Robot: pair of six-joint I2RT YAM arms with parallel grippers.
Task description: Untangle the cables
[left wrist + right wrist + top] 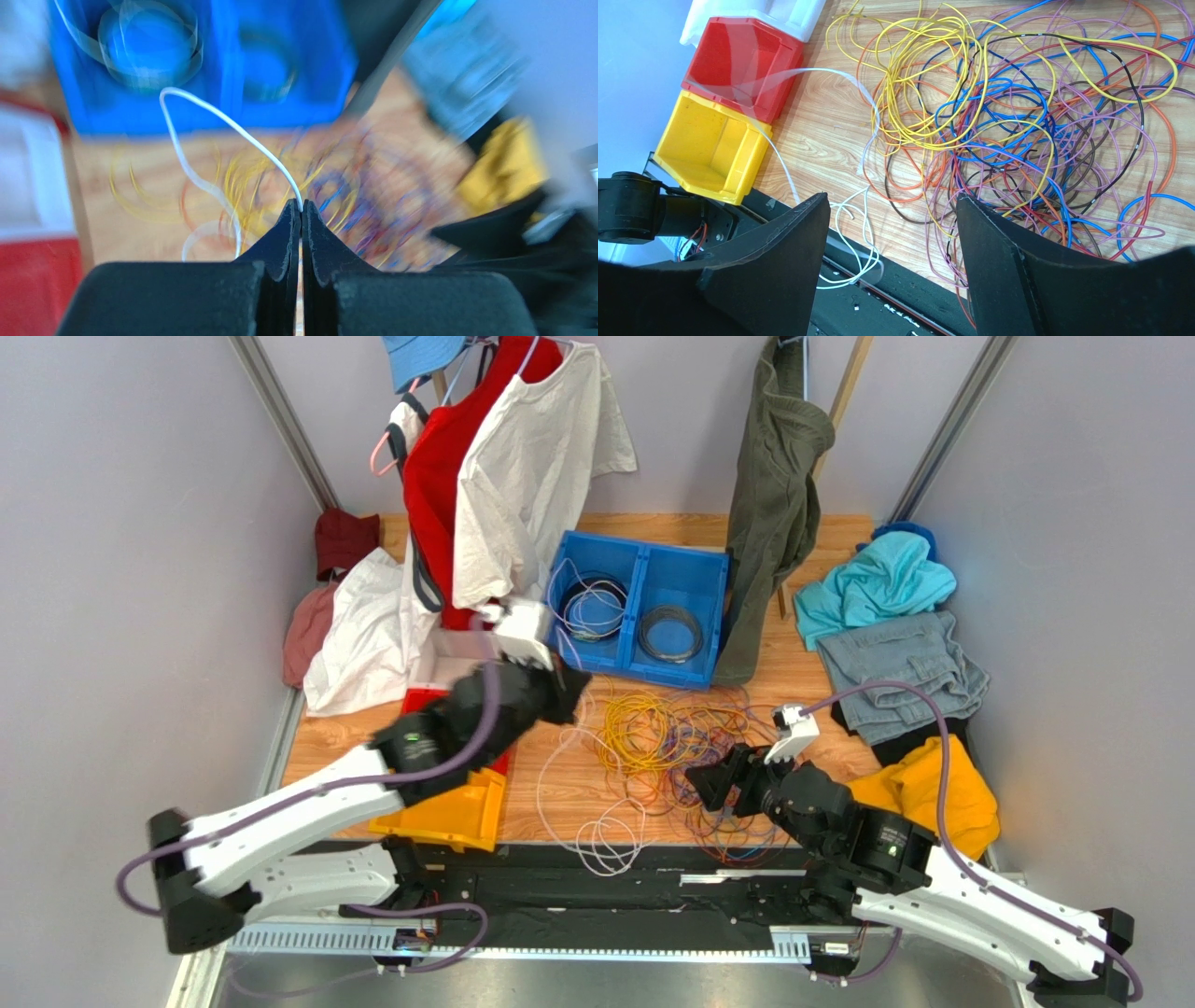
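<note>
A tangle of thin cables (673, 742) in yellow, orange, blue, purple and red lies on the wooden table between the arms. It fills much of the right wrist view (1018, 119). My left gripper (568, 686) is raised over the pile's left side, near the blue bin. It is shut on a white cable (210, 115), which arcs up from the closed tips (302, 204). The white cable trails down to loops at the table's near edge (610, 840), also seen in the right wrist view (868, 231). My right gripper (709, 784) hovers over the pile's near right side, open and empty (892, 199).
A blue two-part bin (701, 588) at the back holds coiled cables. A yellow bin (456, 812) and a red bin (745, 63) stand at the left. Shirts hang at the back (533, 462). Teal, grey and yellow clothes (898, 658) lie at the right.
</note>
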